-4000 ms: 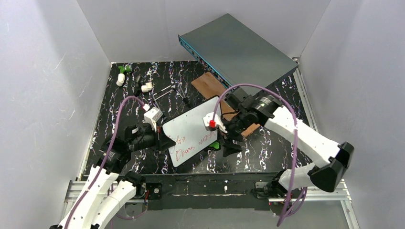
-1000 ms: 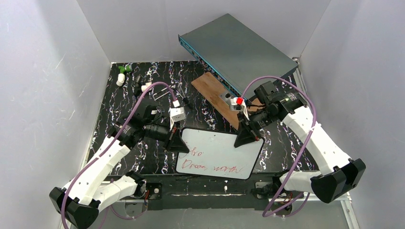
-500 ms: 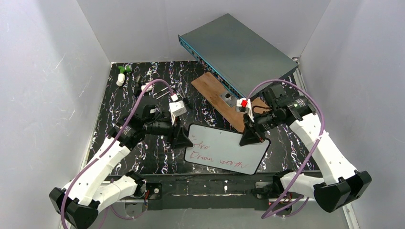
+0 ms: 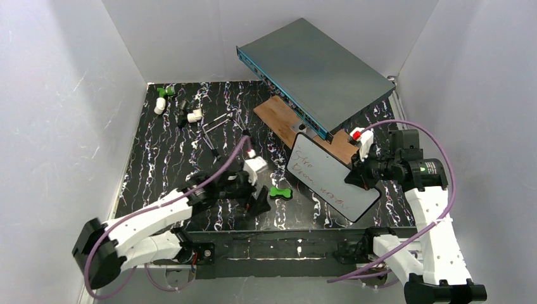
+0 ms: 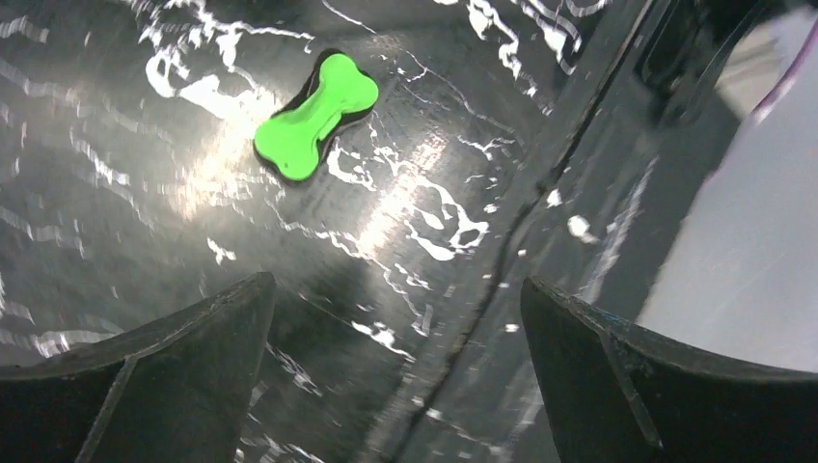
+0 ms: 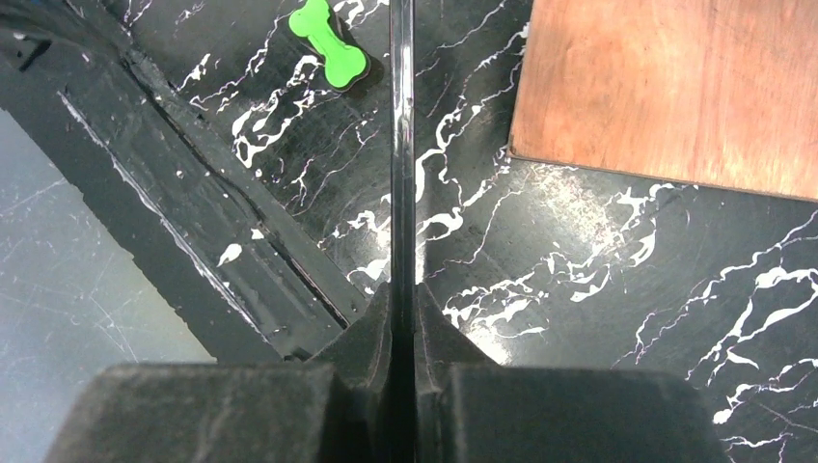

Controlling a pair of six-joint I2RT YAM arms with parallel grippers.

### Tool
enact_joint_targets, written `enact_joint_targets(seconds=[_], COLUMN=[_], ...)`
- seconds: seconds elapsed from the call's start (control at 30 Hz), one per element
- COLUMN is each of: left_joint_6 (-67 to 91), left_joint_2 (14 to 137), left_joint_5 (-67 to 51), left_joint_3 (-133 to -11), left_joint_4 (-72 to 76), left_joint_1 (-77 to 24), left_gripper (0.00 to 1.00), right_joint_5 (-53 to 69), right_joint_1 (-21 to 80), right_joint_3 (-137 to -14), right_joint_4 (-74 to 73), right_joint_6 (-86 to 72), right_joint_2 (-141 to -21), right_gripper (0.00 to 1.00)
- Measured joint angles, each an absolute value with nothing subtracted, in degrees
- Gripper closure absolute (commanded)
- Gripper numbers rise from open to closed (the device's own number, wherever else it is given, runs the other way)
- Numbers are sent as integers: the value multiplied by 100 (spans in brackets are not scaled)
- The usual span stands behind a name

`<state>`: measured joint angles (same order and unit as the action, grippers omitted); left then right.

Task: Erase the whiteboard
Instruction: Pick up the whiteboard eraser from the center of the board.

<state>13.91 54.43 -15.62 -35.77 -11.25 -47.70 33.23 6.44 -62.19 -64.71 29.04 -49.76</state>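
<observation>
Evidently the eraser pick-up was in hand. The right gripper (image 4: 356, 178) pinched the whiteboard (image 4: 320, 174) by its edge, held tilted at 4 o'clock of the table's (image 4: 164, 158) centre, red writing unwiped. The left gripper (image 4: 256, 205) hung wide open and empty, with the green eraser (image 4: 279, 192) at its 2 o'clock. Next it would need to drop over the eraser and close.

The top camera looks down from above and behind my bases over the whole desk (image 4: 158, 158); my left wrist camera hangs close over the near desk, past my left end effector (image 5: 394, 289); my right wrist camera sights past my right end effector (image 6: 403, 299), edge-on along the whiteboard (image 6: 402, 145); all three share the green bone-shaped piece (image 4: 278, 192).
</observation>
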Motion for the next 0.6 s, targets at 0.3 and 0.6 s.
enact_joint_targets(seconds=[0.3,0.6], left_joint_6=[-1664,-2670], left_joint_2=[6943,8431], left_joint_5=[-2268,-2764], left_joint_3=[-3315,-3745], left_joint_4=[781,1535], left_joint_1=[-4873,-4877], left_gripper=[2,14], right_joint_5=[3590,3743], right_joint_1=[292,257], right_joint_3=[-6198,-6198], right_joint_4=[-6405,-6405], right_joint_6=[2814,2797], right_joint_2=[-4987,-4958], right_gripper=[99,99])
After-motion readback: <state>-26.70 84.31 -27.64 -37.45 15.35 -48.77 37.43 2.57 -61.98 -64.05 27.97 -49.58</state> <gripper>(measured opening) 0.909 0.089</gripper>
